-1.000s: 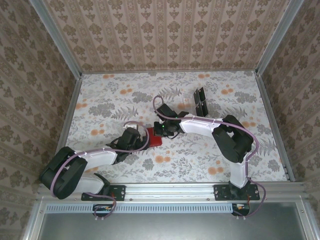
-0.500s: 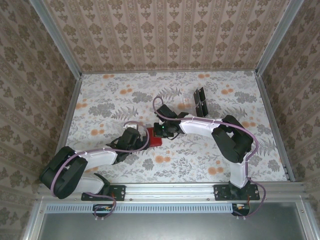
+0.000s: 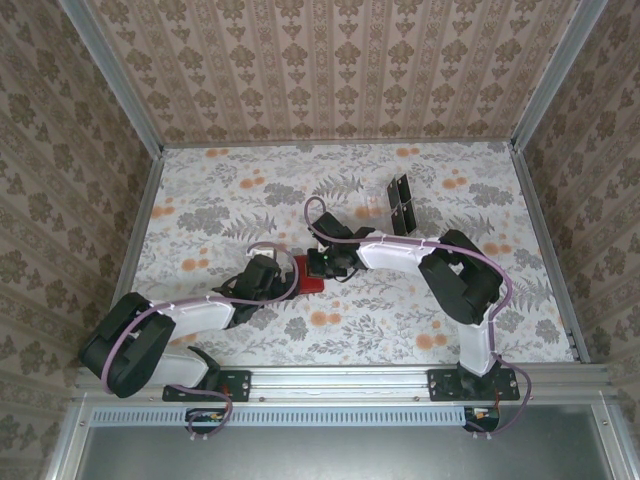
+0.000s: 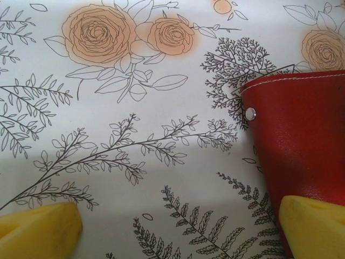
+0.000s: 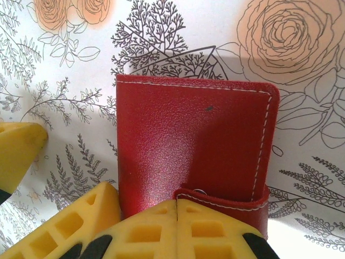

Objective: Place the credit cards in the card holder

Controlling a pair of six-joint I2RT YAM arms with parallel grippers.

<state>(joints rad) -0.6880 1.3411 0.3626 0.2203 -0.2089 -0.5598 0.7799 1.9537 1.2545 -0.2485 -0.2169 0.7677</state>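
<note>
Right wrist view: right jaws closed together at the closed red wallet's (image 5: 188, 140) clasp tab (image 5: 223, 200). Left jaws spread wide, one fingertip (image 4: 312, 226) at its edge. Overhead, dark cards (image 3: 399, 188) stand well apart on the floral bench (image 3: 220, 200).

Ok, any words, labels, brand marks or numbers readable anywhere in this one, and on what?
No readable text anywhere.
card holder: plain red leather with white stitching, no brand mark or lettering on the face shown.
credit cards: too small to tell whether anything is printed.
tablecloth: floral drawings, no lettering.
</note>
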